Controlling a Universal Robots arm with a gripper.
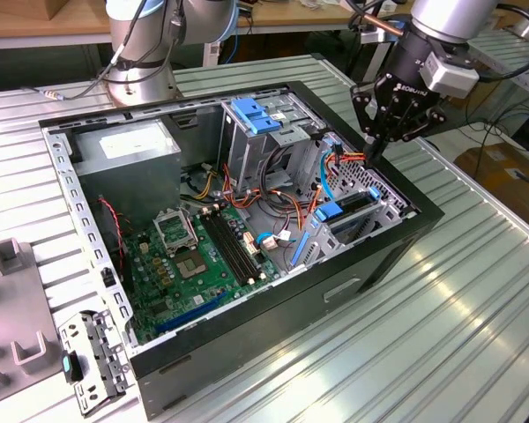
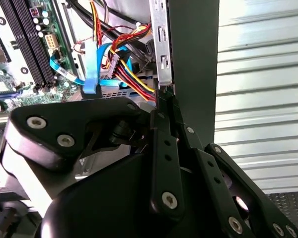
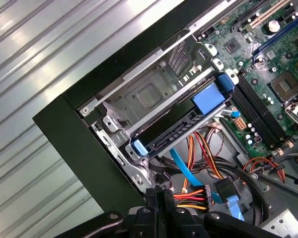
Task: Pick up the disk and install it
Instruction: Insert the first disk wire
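Note:
The disk (image 1: 351, 210) lies in the low drive bay at the corner of the open computer case (image 1: 247, 352) on the exterior view's right, with blue bracket rails along its edges. In the first wrist view the disk (image 3: 171, 130) sits inside the metal bay with a blue tab at one end. My gripper (image 1: 373, 152) hangs over the case's rim just behind the bay, fingers clamped on the case's thin metal edge. Its tips point down beside the red, yellow and orange cables. The gripper (image 3: 158, 192) is apart from the disk. In the second wrist view the gripper (image 2: 164, 98) is at the case's metal edge.
An upright metal cage with a blue latch (image 1: 256, 115) stands mid-case. A grey box with a white sticker (image 1: 128, 145) fills the back corner and the green motherboard (image 1: 194, 256) covers the floor. Cable bundles (image 1: 291, 207) run between them. The arm's base (image 1: 141, 53) stands behind; grey fixtures (image 1: 18, 308) lie at the left.

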